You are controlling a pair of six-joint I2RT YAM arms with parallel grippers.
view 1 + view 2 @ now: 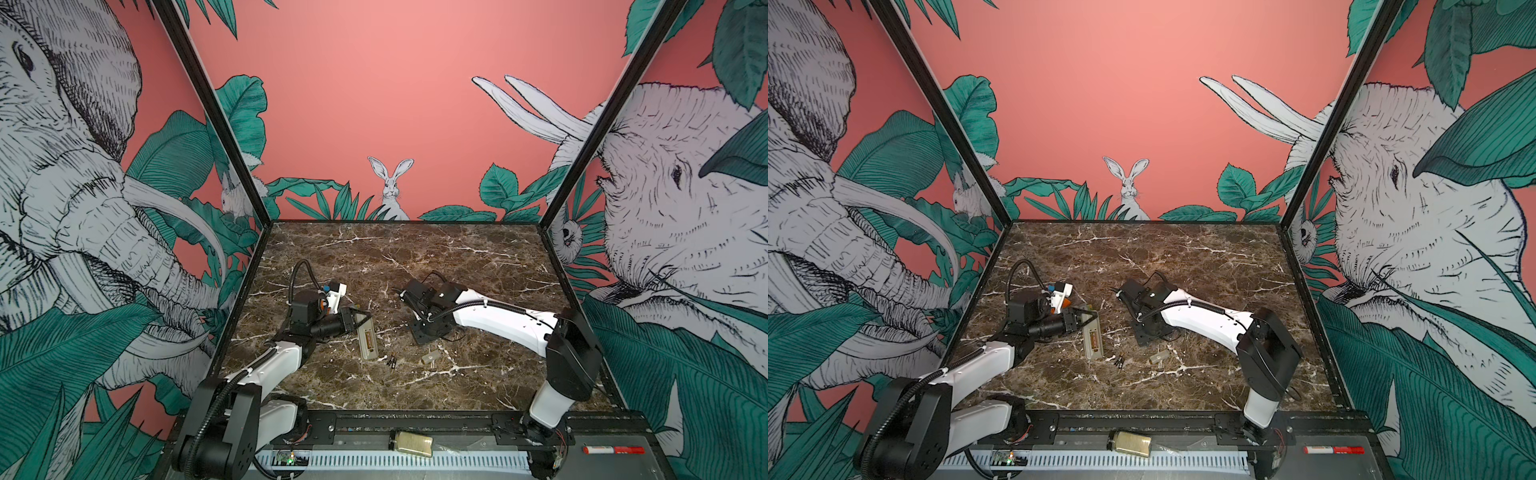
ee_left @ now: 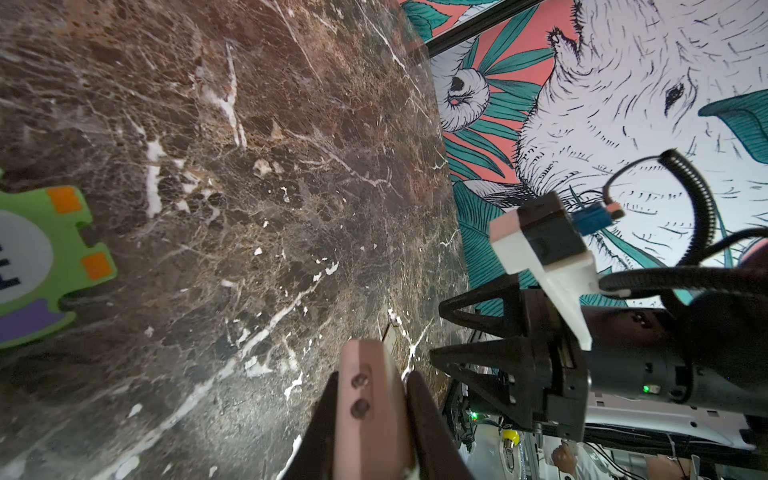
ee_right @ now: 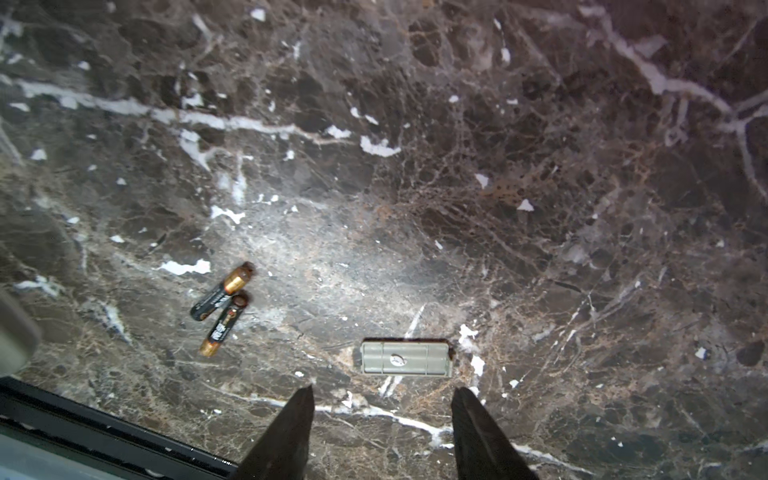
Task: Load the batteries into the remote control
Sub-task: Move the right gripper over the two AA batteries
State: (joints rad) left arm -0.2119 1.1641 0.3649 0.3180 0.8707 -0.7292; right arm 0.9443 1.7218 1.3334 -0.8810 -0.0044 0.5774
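Grey-beige remote control [image 1: 368, 343], recess up, sits pinched in left pincer [image 1: 357, 323]; right pincer [image 3: 384, 390] spread.

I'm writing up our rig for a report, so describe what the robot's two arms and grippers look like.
Both the left arm and right arm have smooth white link shells, black joint housings and black corrugated cable conduit. The left gripper and right gripper are dark, with tapered pointed fingers; a white camera mount carries a blue connector.

2 black, copper-ended batteries [image 3: 220, 293]; grey-beige remote control [image 1: 368, 347]; brown white-veined marble table [image 3: 498, 166]
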